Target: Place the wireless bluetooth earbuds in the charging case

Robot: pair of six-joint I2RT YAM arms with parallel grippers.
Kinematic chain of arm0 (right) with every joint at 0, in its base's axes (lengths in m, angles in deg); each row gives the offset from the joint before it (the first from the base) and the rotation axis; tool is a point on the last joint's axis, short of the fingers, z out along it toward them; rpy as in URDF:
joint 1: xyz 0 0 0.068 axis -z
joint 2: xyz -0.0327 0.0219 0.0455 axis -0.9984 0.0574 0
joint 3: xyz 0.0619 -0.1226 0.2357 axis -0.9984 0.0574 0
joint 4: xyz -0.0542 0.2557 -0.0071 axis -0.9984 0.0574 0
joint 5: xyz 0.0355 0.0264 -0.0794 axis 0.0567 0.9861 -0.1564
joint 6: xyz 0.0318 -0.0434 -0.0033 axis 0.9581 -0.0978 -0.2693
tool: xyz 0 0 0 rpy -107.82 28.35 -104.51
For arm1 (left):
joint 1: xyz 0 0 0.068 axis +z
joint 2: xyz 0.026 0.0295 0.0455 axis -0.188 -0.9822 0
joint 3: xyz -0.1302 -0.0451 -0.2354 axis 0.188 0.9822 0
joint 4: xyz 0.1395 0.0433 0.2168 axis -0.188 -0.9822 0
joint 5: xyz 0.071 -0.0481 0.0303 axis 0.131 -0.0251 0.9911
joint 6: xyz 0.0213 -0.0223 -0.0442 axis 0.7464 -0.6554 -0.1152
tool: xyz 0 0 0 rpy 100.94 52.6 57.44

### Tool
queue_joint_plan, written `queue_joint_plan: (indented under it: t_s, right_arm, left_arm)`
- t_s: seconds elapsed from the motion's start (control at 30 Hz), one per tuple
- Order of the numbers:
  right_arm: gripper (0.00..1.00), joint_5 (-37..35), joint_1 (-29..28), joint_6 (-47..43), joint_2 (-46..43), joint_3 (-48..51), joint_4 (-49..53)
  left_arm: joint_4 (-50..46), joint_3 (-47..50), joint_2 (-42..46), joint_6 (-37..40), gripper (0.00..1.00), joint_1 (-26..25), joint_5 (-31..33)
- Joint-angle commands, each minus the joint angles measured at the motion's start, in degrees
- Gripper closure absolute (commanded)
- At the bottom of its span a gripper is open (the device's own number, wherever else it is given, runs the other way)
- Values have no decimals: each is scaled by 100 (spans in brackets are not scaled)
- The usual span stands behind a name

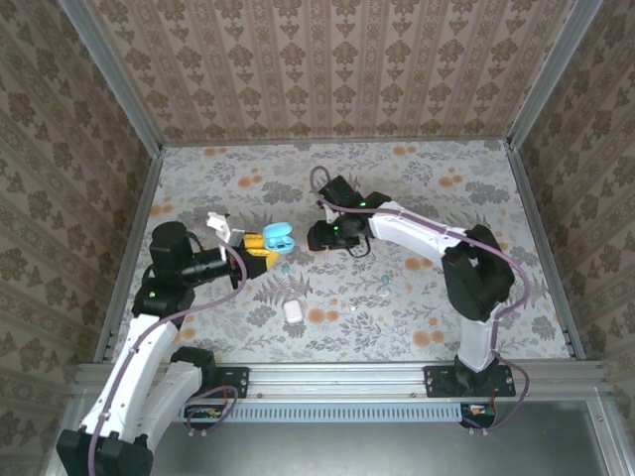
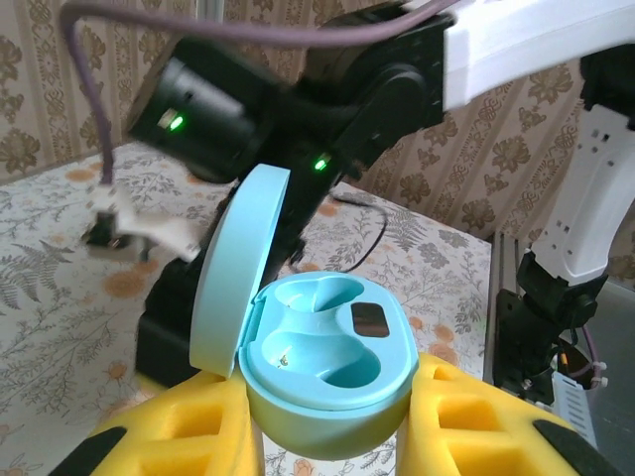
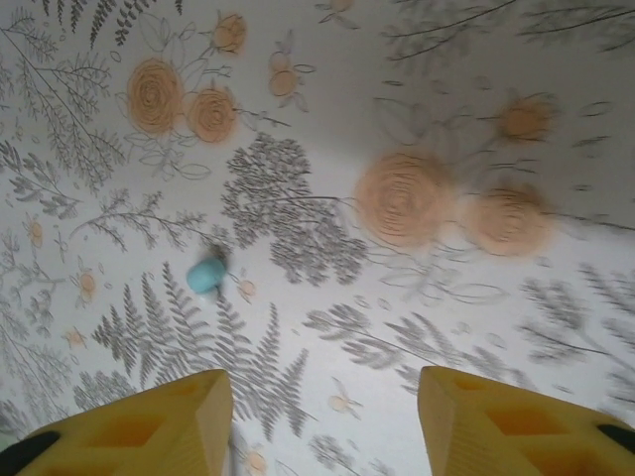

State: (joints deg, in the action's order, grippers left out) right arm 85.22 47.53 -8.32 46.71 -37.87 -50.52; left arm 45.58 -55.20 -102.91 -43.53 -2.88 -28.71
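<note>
We see the left gripper [image 2: 332,421] clamped on a rounded teal charging case [image 2: 322,362] of smooth plastic, its yellow foam-like fingers [image 2: 184,426] pressing the body from both sides. The case sits upright with its hinged lid [image 2: 238,268] swung up and back on the left of that wrist view. Both moulded wells inside are empty, and a small dark rectangle lies to the right of them. From the top camera the case [image 1: 279,235] is held above the floral cloth [image 1: 417,188] covering the table, left of centre, with the right arm's black wrist just beside it.

The right gripper [image 3: 322,416] points down at the cloth, its yellow fingers [image 3: 169,421] spread wide with nothing between them. A tiny teal earbud [image 3: 205,275], bud-shaped and glossy, lies on the cloth ahead of the fingers and towards the left one, apart from both. In the top view we find a teal earbud [image 1: 286,268] on the cloth just below the held case, outside it. A second small teal piece [image 1: 385,283] rests further right, well apart. A white pebble-shaped case [image 1: 294,310], shut, lies nearer the arm bases.
</note>
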Motion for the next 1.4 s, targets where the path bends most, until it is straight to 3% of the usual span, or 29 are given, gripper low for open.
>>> queue_joint_plan:
  t_s: [0.0,0.3,0.77,1.37]
  right_arm:
    - [53,-250,-262,497,454,-603,431]
    - [69,-806,-861,1026,1346,-1314,836]
    - [67,-1092,-1150,1513,1951,-1706,437]
    - [63,-1334,-1284,1335,2179,-2179,748]
  left_arm:
    - [-583,-322,281,174,75,53,117]
    - [-939,-514,512,186,75,80,134]
    - [-1103,-660,549,193,75,93,-100]
    - [-1094,-524,637,215,75,82,-101]
